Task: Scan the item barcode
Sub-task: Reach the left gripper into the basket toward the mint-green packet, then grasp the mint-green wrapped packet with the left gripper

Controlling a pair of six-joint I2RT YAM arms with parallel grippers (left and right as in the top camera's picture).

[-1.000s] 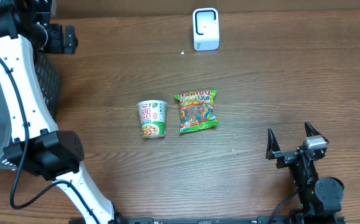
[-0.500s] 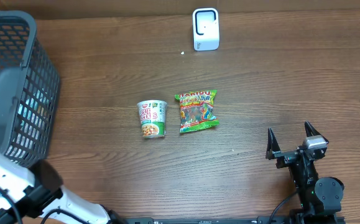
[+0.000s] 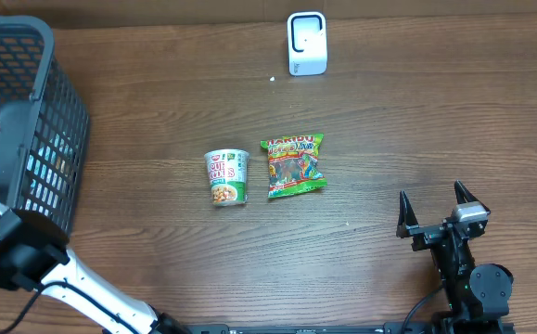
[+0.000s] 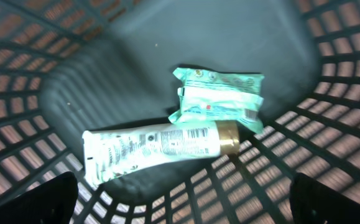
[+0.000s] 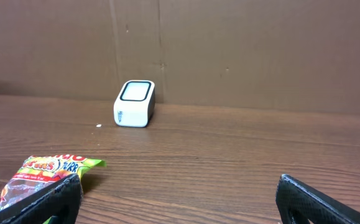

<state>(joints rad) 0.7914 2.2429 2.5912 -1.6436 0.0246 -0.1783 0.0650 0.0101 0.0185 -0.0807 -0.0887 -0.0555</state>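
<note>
In the left wrist view I look down into the dark mesh basket (image 4: 329, 81). On its floor lie a pale green tube (image 4: 158, 148) with a gold cap and a printed barcode, and a mint green packet (image 4: 220, 99) touching its cap end. My left gripper (image 4: 183, 211) hangs open above them, holding nothing. The white barcode scanner (image 3: 306, 43) stands at the table's far edge. My right gripper (image 3: 433, 213) rests open and empty near the front right, facing the scanner (image 5: 134, 103).
A cup of noodles (image 3: 225, 176) and a colourful candy bag (image 3: 295, 164) lie side by side mid-table; the candy bag (image 5: 40, 171) shows left of my right fingers. The basket (image 3: 36, 102) fills the far left, and my left arm's white link (image 3: 73, 274) crosses the front left.
My left arm has swung from over the basket's top towards the front left, uncovering the basket in the overhead view. The right arm and the table items have not moved.
</note>
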